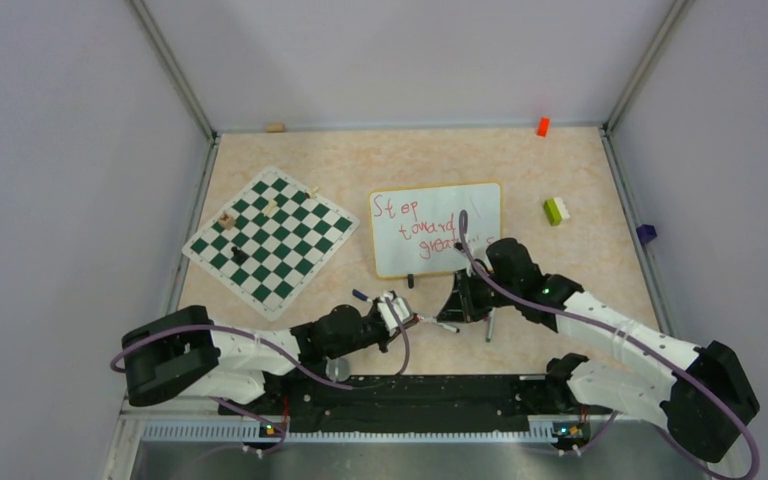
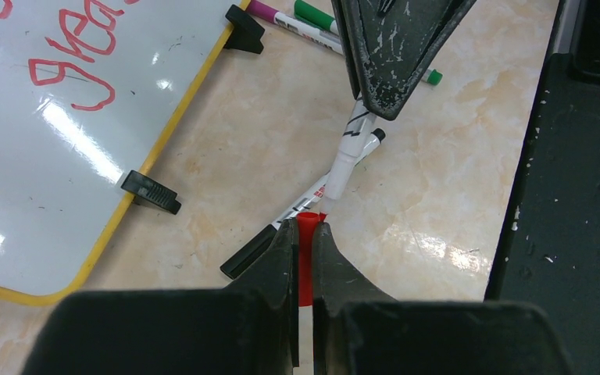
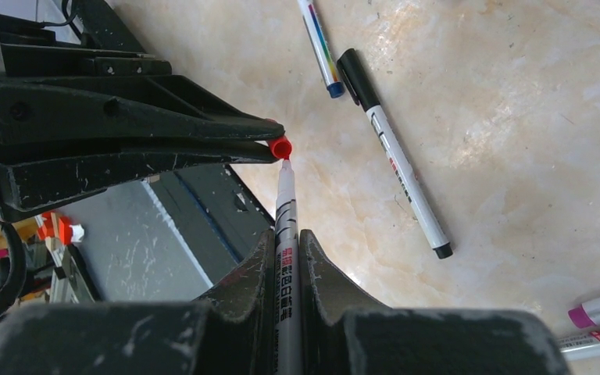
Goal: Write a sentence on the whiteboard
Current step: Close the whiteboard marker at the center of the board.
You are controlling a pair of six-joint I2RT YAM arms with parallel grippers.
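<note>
The whiteboard lies flat mid-table, and the sentence runs across it in three lines of red handwriting. In the left wrist view the whiteboard shows its yellow frame, black feet and part of the sentence. My left gripper is shut on a red cap, its mouth pointing away. My right gripper is shut on a white marker. The marker's red tip sits at the mouth of the cap. Both grippers meet just in front of the board, left gripper and right gripper.
A black-capped marker and a blue-tipped pen lie under the grippers. Purple and green markers lie nearby. The chessboard mat is at the left. A green-white block and an orange block lie at the right. The black base rail runs along the near edge.
</note>
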